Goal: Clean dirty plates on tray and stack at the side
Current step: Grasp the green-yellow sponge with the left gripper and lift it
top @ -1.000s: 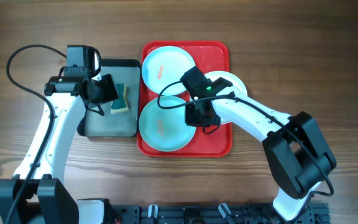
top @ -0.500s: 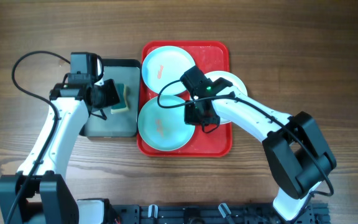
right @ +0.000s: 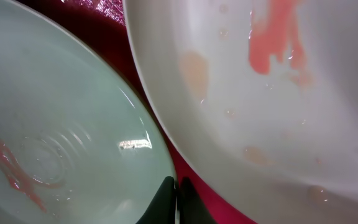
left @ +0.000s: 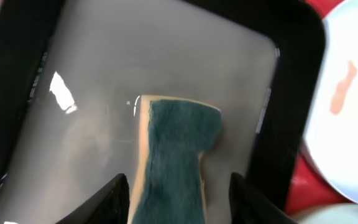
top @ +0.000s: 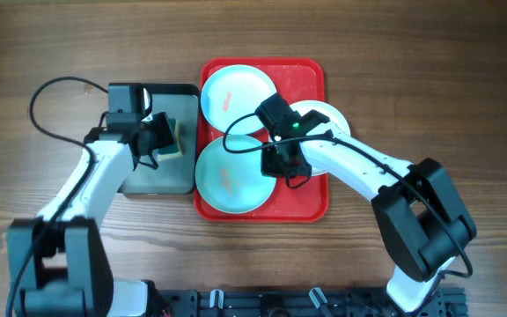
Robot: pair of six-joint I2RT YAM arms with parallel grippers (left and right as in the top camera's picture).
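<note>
Dark grey plastic forms the smaller rectangular tray at the left, and its floor looks wet and glossy in the left wrist view. On it lies a yellow sponge with a green scouring face. The left gripper hangs over that sponge with its jaws about half apart. Its fingers stand astride the sponge's near end. A strip of tray shows beside one finger, so nothing is clamped.

Just to the right sits the large red rectangular plastic tray. A light blue round plate lies at its rear left and a second light blue round plate at its front left, each with a reddish smear.

The right gripper is down at the front plate's right rim with its jaws pressed together. Whether they pinch the rim I cannot tell. A white round plate, also smeared red, lies at the rear right. It overhangs the red tray's right rim and is partly hidden under the right arm.
</note>
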